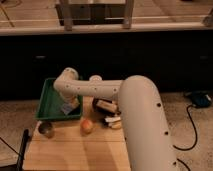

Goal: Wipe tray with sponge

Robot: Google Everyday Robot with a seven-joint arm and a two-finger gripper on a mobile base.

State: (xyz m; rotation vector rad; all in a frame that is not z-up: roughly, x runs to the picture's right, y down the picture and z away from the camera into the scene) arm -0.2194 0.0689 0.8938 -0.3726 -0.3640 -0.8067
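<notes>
Arm (142, 120): cream-white all over, with a smooth, plain shell.
Thick segment (147, 140): a very broad rounded tube that fills the near right of the view.
Forearm (97, 90): a slimmer tube of the same colour, ending in a rounded joint (67, 80).
Separate object: small, round and white, behind the middle of the forearm.
Dots (116, 89): small and dark, like screws or holes, in a row along the forearm and down the thick segment's right side.
Gripper (70, 105): pale greyish, mostly hidden under the rounded joint, low over the near right part of the green tray (47, 100).

Claw (70, 105) seemingly over green tray (49, 98)
</notes>
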